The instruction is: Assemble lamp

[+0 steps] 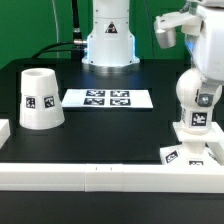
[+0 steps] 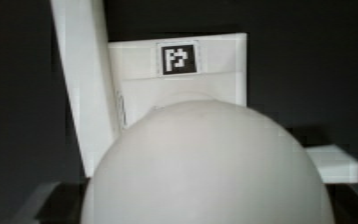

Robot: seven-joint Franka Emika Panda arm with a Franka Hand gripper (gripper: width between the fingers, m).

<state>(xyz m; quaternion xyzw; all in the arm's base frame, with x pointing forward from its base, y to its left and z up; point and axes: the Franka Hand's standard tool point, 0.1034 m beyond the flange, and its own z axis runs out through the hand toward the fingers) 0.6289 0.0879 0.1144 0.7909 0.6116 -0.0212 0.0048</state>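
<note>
The rounded white bulb stands upright at the exterior view's right, its foot on or just above the flat square base; I cannot tell if they touch. The arm comes down onto the bulb from above. In the wrist view the bulb fills the space between my gripper's fingers, which press its sides, so the gripper is shut on it. The base with its tag lies beyond it. The cone shade stands alone at the left.
The marker board lies at the middle back. A long white rail runs along the front edge, close to the base; it also shows in the wrist view. The robot's pedestal stands behind.
</note>
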